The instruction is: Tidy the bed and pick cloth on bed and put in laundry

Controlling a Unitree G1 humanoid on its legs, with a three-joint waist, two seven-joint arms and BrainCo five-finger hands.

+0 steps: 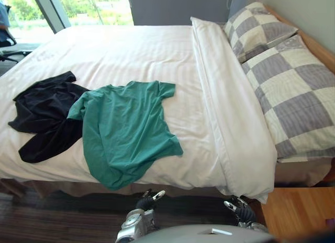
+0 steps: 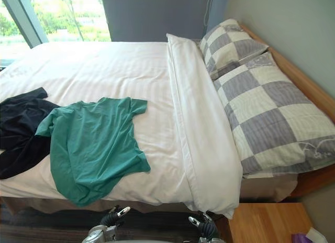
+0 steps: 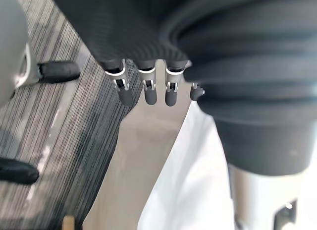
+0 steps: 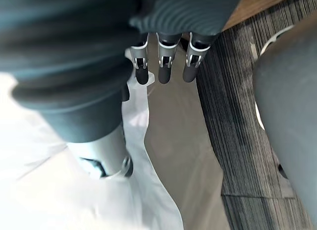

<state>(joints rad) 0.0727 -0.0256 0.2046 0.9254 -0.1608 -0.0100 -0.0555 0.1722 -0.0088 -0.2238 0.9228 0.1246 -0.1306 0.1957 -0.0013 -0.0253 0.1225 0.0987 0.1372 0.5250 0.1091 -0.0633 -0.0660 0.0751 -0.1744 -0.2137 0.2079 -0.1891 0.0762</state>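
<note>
A green T-shirt lies spread flat on the white bed, its lower hem hanging over the near edge. To its left a black garment lies crumpled, partly tucked under the shirt's sleeve. My left hand hangs low in front of the bed's near edge, below the shirt, its fingers straight and holding nothing. Further right, my right hand is just below the corner of the turned-back duvet, fingers also straight and empty. Neither hand touches the clothes.
The duvet's folded-back band runs across the bed beside two grey-and-cream checked pillows against the wooden headboard. A dark striped rug lies under the near edge, with a wooden nightstand to the right. Windows stand beyond the far side.
</note>
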